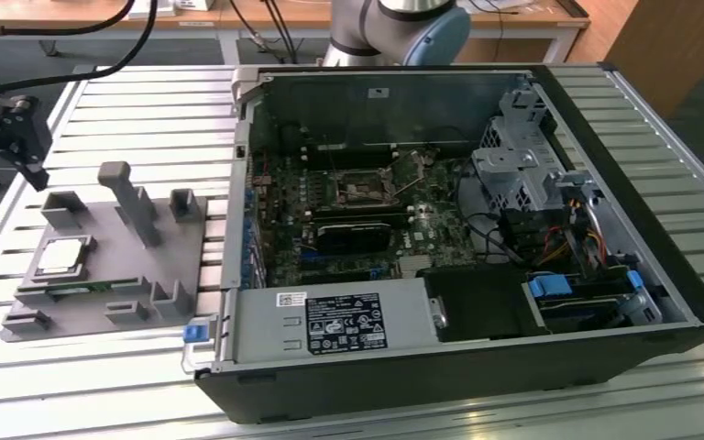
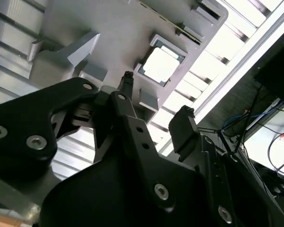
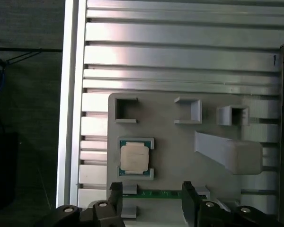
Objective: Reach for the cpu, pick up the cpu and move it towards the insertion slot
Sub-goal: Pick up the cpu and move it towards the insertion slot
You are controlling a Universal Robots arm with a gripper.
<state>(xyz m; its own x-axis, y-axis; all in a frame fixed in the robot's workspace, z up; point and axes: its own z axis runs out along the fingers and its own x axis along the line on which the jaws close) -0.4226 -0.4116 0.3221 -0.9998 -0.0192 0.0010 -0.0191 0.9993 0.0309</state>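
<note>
Near the grey fixture (image 3: 175,156), I saw the gripper (image 3: 151,189) with fingers spread apart, nothing between them, and no contact with any part. Close by, the cpu (image 3: 135,158) lay flat in its bracketed recess on that fixture, beside the green strip (image 3: 156,193). The insertion slot (image 1: 358,191) sat well apart, inside the open computer case (image 1: 645,183) on the slatted table (image 3: 180,56).

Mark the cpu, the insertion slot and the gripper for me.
cpu (image 3: 135,158), first wrist view, centre of its metal top plate.
insertion slot (image 1: 361,191), exterior view, dark centre of the socket.
gripper (image 3: 151,187), first wrist view, midway between its open fingertips.
</note>
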